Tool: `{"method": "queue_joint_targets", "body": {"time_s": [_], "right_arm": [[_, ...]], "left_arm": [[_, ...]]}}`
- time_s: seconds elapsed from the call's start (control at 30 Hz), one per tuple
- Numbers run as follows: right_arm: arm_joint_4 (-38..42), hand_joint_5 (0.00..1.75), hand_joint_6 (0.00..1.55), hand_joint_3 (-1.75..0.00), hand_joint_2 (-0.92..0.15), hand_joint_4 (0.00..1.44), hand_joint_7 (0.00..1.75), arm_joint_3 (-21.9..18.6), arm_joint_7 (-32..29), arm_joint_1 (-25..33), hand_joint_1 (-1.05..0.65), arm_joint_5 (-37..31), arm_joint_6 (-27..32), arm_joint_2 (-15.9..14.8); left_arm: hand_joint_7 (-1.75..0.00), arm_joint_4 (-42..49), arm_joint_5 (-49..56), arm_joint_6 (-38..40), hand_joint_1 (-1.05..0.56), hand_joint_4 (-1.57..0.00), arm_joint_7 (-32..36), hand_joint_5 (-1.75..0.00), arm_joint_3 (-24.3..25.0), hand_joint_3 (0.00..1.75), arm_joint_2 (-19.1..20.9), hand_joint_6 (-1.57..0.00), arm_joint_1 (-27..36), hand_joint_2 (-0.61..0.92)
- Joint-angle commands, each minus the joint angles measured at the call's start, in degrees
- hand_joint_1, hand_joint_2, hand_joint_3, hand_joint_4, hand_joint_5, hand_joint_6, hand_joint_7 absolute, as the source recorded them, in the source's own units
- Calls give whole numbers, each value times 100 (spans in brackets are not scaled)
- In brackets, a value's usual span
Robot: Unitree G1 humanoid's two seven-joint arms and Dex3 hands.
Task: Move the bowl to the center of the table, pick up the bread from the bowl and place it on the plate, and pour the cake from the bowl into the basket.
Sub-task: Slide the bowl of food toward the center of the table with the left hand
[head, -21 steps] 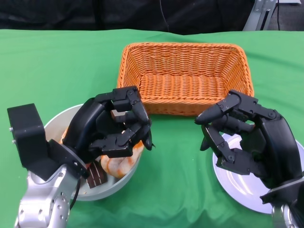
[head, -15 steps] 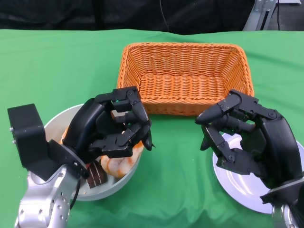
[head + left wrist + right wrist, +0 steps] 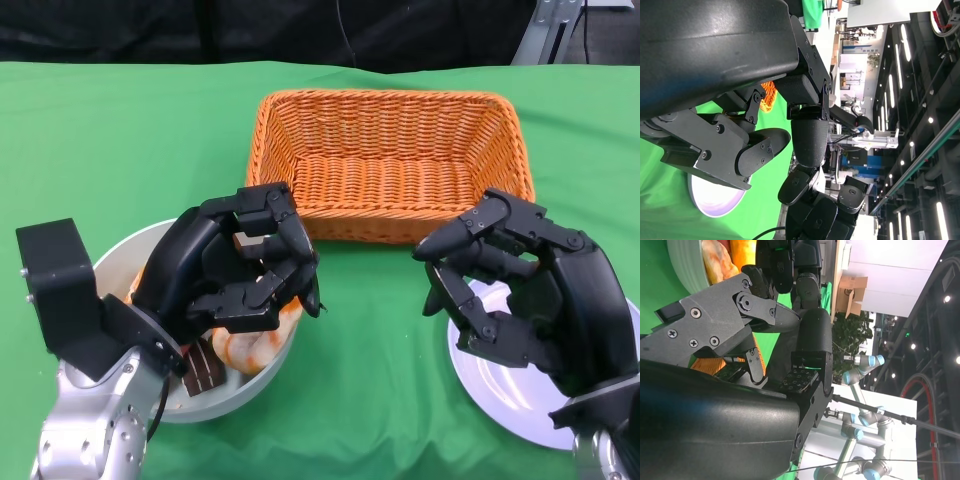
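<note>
The white bowl (image 3: 118, 258) sits at the table's near left. It holds pale orange bread (image 3: 252, 346) and a brown piece of cake (image 3: 203, 369). My left hand (image 3: 235, 270) hovers over the bowl's right side, fingers half curled with nothing seen in them. It hides part of the bowl's inside. The orange wicker basket (image 3: 390, 165) stands empty at the middle back. A white plate (image 3: 500, 392) lies at the near right, with my right hand (image 3: 520, 295) above it, fingers curled and holding nothing. The right wrist view shows the bowl (image 3: 687, 265) and the bread (image 3: 720, 260) beyond the right hand's fingers (image 3: 810, 340).
Green cloth (image 3: 120, 140) covers the table. The cloth (image 3: 370, 350) lies bare between the bowl and the plate, in front of the basket. In the left wrist view the plate (image 3: 715, 196) and a corner of the basket (image 3: 768, 94) show past the fingers.
</note>
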Motion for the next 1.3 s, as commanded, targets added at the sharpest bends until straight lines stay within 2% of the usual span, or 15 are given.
{"method": "queue_joint_targets", "body": {"time_s": [0.03,0.2,0.3,0.4,0.47,0.57,0.63,0.67,0.73,0.83,0.9,1.0,1.1,1.17,1.3], "right_arm": [[26,156,73,-76,-68,74,111,-73,2,14,-14,63,-55,-66],[29,157,73,-77,-68,74,112,-64,-17,24,-14,37,-52,-52],[43,156,73,-77,-67,74,112,-63,-41,18,-13,-32,-77,-65],[95,156,73,-78,-67,74,112,-69,-49,-5,-13,-64,-137,-64],[129,156,73,-78,-67,73,112,-70,-64,-22,-13,-81,-167,-53],[154,156,72,-79,-67,73,113,-66,-87,-35,-13,-63,-154,-25],[165,156,72,-80,-67,73,112,-57,-107,-45,-13,-75,-158,-18],[195,156,72,-80,-67,73,112,-53,-107,-59,-12,-78,-196,-17],[237,156,72,-80,-67,73,112,-45,-113,-81,-12,-88,-240,-17],[274,156,72,-81,-66,73,112,-27,-142,-102,-13,-129,-297,-4],[287,156,72,-81,-66,73,112,-18,-147,-107,-13,-145,-323,-2],[292,156,72,-81,-66,74,112,-9,-146,-110,-13,-160,-356,-7],[251,156,72,-81,-66,74,112,-16,-132,-94,-14,-94,-295,-1],[245,154,73,-80,-67,75,110,-19,-148,-94,-13,-108,-294,2],[299,154,73,-78,-67,75,109,-31,-135,-115,-14,-96,-327,-3]], "left_arm": [[-123,43,15,-82,-9,-80,15,-157,37,96,46,-81,46,62],[-116,-72,56,-202,-10,-80,158,-154,162,91,83,-84,-42,62],[-99,-293,-57,-171,-16,-76,480,-149,412,66,84,-86,-218,74],[-88,-416,81,-300,-20,-76,897,-142,628,60,132,-88,-381,77],[-64,-350,161,-468,-28,-78,1000,-124,754,52,248,-91,-525,80],[-24,-211,242,-599,-39,-81,1108,-87,898,22,410,-99,-683,90],[-9,-140,293,-659,-44,-81,1176,-61,981,16,499,-97,-758,92],[-7,-115,361,-709,-46,-80,1234,-56,1027,14,568,-96,-778,92],[-2,-52,503,-831,-52,-76,1308,-29,1083,15,710,-87,-796,92],[0,29,800,-879,-61,-64,1417,-13,1136,19,1028,-70,-762,92],[0,71,997,-817,-63,-62,1519,-10,1131,20,1199,-67,-727,92],[0,221,1547,-686,-71,-48,1782,-2,1108,26,1551,-50,-618,92],[0,536,2072,-731,-80,-31,1956,0,1043,53,1890,-35,-478,92],[0,782,2207,-763,-87,-24,2056,0,1062,64,1980,-28,-420,92],[0,1183,2187,-836,-91,-22,2130,0,1139,71,1989,-23,-316,92]]}}
